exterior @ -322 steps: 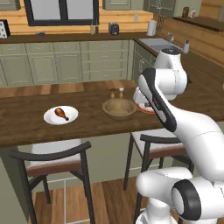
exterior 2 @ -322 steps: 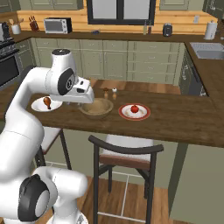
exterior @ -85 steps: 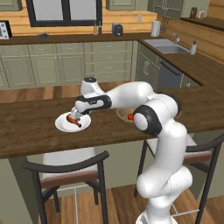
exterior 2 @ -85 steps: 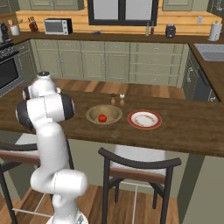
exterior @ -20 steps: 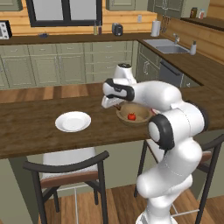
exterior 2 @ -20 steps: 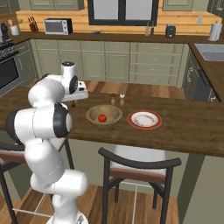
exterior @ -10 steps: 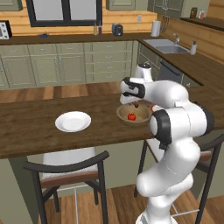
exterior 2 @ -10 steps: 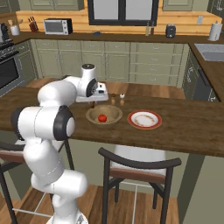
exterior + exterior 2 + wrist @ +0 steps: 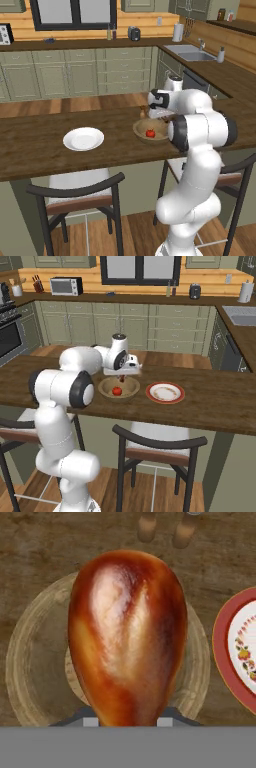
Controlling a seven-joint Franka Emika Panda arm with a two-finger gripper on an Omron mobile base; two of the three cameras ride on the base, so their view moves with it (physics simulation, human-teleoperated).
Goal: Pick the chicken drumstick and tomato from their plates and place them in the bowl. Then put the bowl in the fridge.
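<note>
Hand view looked straight down past the chicken drumstick (image 9: 127, 637), clamped in the pincer (image 9: 127, 719), onto the bowl (image 9: 30, 662). A second before, the arm was already over the bowl; now it still hung over it, so only the release seemed left. The tomato (image 9: 117, 391) already lay inside. Both plates, white (image 9: 83, 139) and red-rimmed (image 9: 165, 392), sat bare on the tabletop (image 9: 30, 145).
</note>
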